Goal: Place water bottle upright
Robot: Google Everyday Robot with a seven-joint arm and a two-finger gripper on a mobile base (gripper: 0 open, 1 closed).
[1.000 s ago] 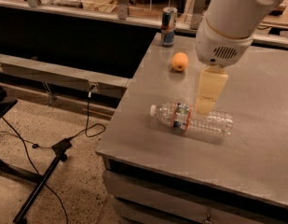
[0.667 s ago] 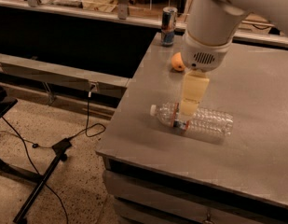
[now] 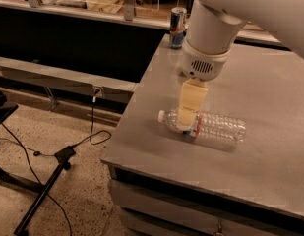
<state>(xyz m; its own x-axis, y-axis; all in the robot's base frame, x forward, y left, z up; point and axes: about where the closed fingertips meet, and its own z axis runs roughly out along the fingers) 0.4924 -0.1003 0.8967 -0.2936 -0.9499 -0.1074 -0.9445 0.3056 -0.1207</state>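
The water bottle lies on its side on the grey table, its white cap pointing left and its red label band near the neck. My gripper hangs down from the big white arm and sits over the bottle's neck end, right at the shoulder by the cap. Its cream fingers reach down to the bottle.
A blue-and-silver can stands at the table's far left corner. The table's left edge runs just left of the bottle cap. Beyond it lie a dark bench, floor cables and a stand leg.
The arm has swung left and lowered, now hiding the orange fruit seen earlier. The gripper has shifted toward the bottle's cap end. The bottle has not moved.
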